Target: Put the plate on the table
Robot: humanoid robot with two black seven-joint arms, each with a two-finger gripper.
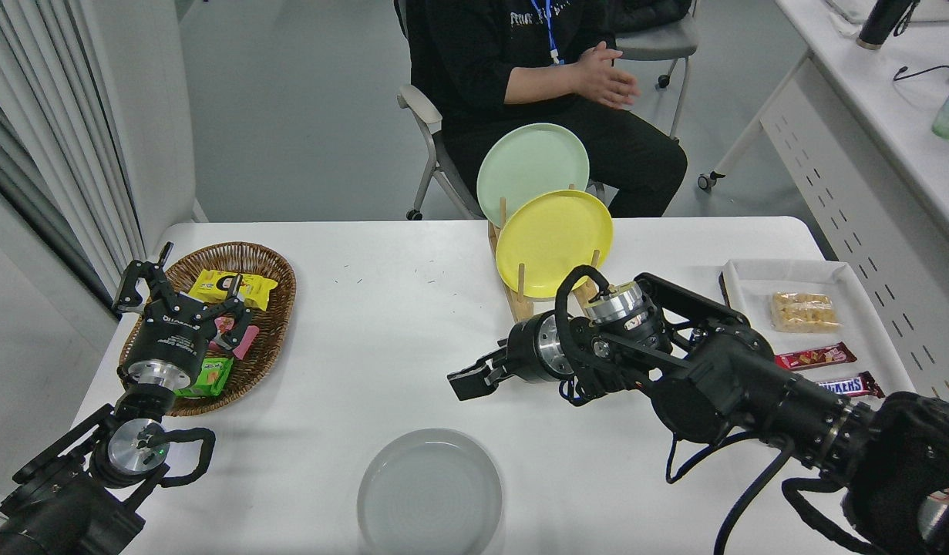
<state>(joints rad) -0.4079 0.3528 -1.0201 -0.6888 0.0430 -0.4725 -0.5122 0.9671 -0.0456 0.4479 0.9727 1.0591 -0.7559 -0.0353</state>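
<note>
The light-grey plate (430,493) lies flat on the white table (381,324) near its front edge, in the middle. My right gripper (466,381) hangs above the table, up and to the right of the plate, pointing left. It is apart from the plate and holds nothing; I cannot tell how its fingers stand. My left gripper (183,287) is parked at the lower left, open, over a wicker basket.
A wooden rack (520,297) at the table's back holds a yellow plate (553,239) and a mint-green plate (531,171) upright. A wicker basket (270,270) with snacks stands at the left. A white tray (852,293) with snack bars stands at the right. A person sits at the far side.
</note>
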